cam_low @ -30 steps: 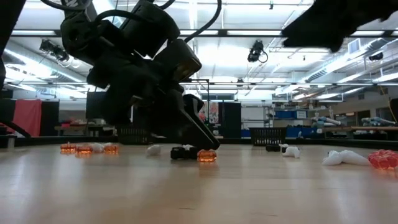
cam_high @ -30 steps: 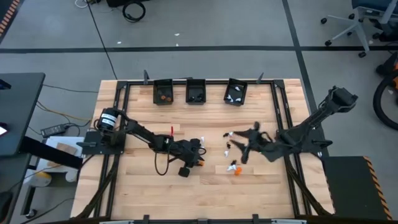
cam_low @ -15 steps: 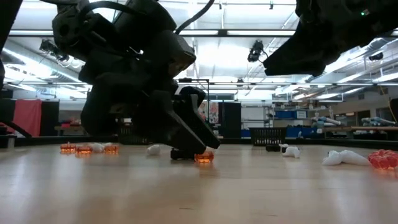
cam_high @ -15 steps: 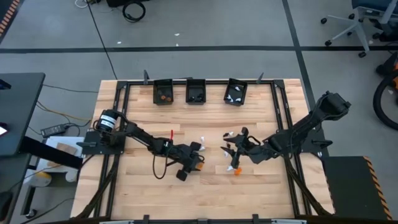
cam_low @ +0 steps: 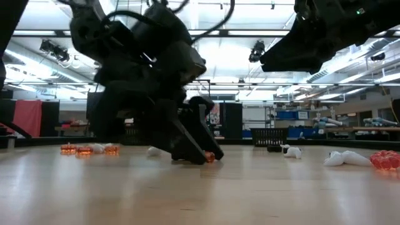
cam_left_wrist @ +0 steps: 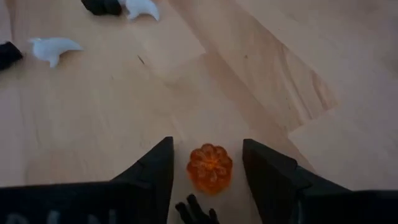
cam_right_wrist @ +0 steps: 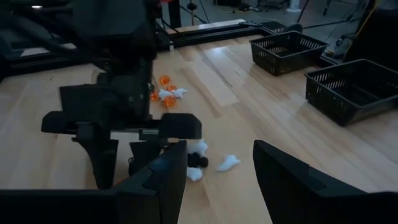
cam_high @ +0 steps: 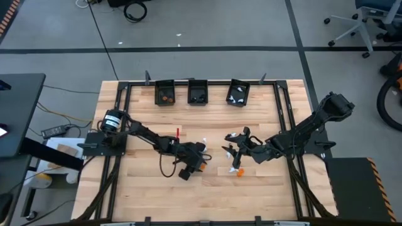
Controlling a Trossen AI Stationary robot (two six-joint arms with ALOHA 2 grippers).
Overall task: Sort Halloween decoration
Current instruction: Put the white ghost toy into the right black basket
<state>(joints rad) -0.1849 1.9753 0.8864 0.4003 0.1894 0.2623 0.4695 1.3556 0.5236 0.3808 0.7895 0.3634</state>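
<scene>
I have the left gripper (cam_left_wrist: 208, 180) low over the middle of the pale wooden tabletop (cam_high: 251, 188), its jaws spread with a small translucent orange pumpkin-shaped trinket (cam_left_wrist: 209, 168) lying on the wood between them, touching neither finger as far as I can see. In the low view that same pumpkin (cam_low: 208, 157) peeks out beside the left gripper's tip (cam_low: 199, 153). Just beyond it lie white ghost-shaped trinkets (cam_left_wrist: 54, 48) and a small black trinket (cam_left_wrist: 102, 6). My right gripper (cam_high: 240, 145) hangs over the loose cluster of orange, black and white Halloween trinkets (cam_high: 233, 164) right of centre, jaws spread and empty, raised off the wood. Along the far edge stand three small black rectangular bins (cam_high: 196, 92), each already holding a few sorted pieces, well apart from both grippers.
</scene>
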